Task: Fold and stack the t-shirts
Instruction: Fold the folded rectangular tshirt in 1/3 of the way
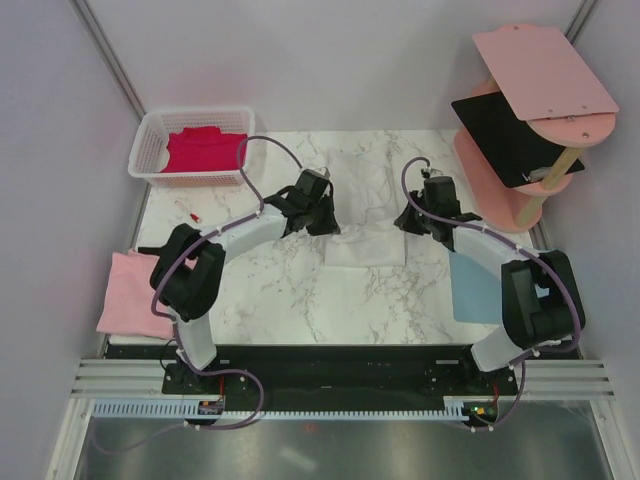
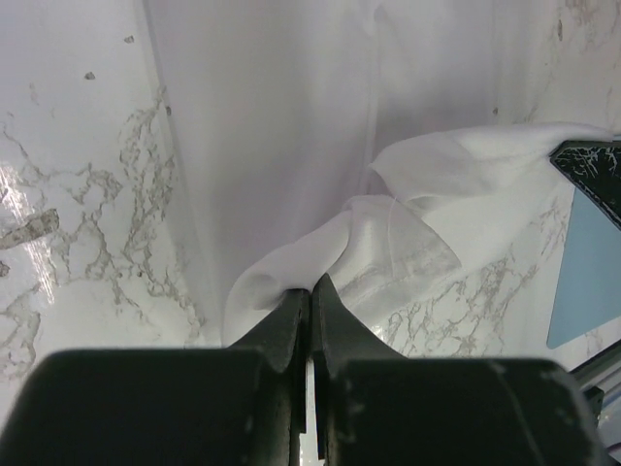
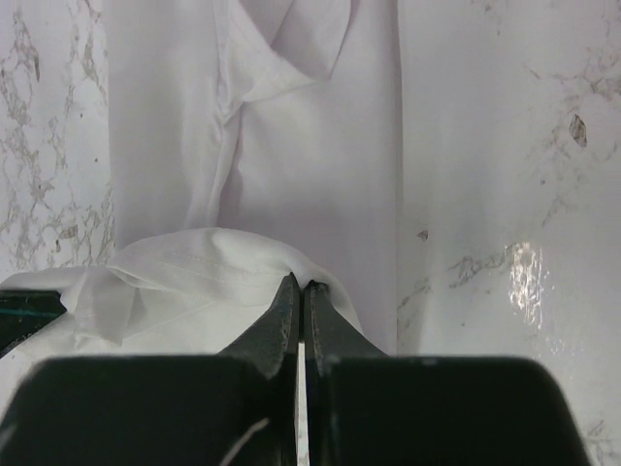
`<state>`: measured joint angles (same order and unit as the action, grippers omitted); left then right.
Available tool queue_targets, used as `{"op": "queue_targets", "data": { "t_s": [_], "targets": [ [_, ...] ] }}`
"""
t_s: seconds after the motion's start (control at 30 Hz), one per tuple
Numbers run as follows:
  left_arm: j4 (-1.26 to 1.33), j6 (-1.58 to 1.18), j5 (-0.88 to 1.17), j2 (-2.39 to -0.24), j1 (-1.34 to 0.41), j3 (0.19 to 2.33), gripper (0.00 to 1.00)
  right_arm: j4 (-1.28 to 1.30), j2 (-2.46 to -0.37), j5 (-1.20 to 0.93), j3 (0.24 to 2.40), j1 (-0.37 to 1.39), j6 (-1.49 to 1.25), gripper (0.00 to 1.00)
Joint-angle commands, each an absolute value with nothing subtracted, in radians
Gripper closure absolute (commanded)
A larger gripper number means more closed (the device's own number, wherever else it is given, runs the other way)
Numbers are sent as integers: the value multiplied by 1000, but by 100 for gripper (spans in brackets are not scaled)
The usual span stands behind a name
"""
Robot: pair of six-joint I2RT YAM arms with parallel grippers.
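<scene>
– White shirt (image 1: 365,195) first: where is it now?

– It lies as a narrow strip in the middle of the counter (image 1: 280,290), between the two arms. The left jaws are closed on a pinch of its cloth at the left side, and the right jaws are closed on a pinch at the right side. In both wrist views the pinched cloth stands up a little from the marble, and the rest lies flat.

– So is it folded?

– Not fully yet, I think. A sleeve is folded in over the body in the right wrist view. I judge that the sides of this shirt are already folded in and one end is now being folded over the rest.

– And the other shirts?

– The pink shirt (image 1: 135,295) lies flat at the left edge of the counter. It looks like a neat rectangle, maybe already folded, but I cannot tell for sure. The red shirt (image 1: 205,150) is in the basket (image 1: 147,150) at the far left. The black shirt (image 1: 505,135) lies on the shelf (image 1: 545,70) at the far right.

– Is there a stack?

– No, the four shirts are well apart. The blue mat (image 1: 475,285), near the right arm, has nothing on it. In my judgement most of the task is left.
</scene>
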<state>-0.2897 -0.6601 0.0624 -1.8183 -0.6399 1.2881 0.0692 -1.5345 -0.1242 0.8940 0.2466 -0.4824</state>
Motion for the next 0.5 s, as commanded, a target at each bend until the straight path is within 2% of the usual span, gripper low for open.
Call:
{"op": "queue_targets", "data": {
  "t_s": [0.0,0.07,0.13,0.17,0.2,0.23,0.27,0.33,0.37,0.4,0.47],
  "targets": [
    [-308,-600,118,-1890,-603,1393,98,8,-1615,-86,988,245,-482,100],
    [-327,-595,133,-1931,-591,1423,98,8,-1670,-71,1015,244,-483,98],
    [-336,-586,172,-1957,-572,1474,80,11,-1706,-48,1058,239,-498,95],
    [-345,-560,189,-1988,-565,1494,68,15,-1732,-7,1084,238,-508,89],
    [-359,-558,186,-2000,-552,1540,36,14,-1739,23,1094,238,-517,86],
    [-367,-537,181,-2009,-546,1561,27,8,-1743,52,1101,238,-526,82],
    [-377,-528,170,-2011,-542,1577,21,-24,-1730,72,1086,238,-525,58],
    [-380,-496,126,-1988,-531,1595,1,-119,-1698,78,1059,239,-514,34],
    [-380,-480,118,-1977,-529,1597,0,-141,-1656,83,1036,238,-503,11],
    [-385,-468,111,-1947,-526,1591,0,-152,-1635,84,1029,241,-494,2],
    [-390,-453,104,-1915,-526,1556,0,-135,-1588,87,1019,244,-474,2]
  ]
}}
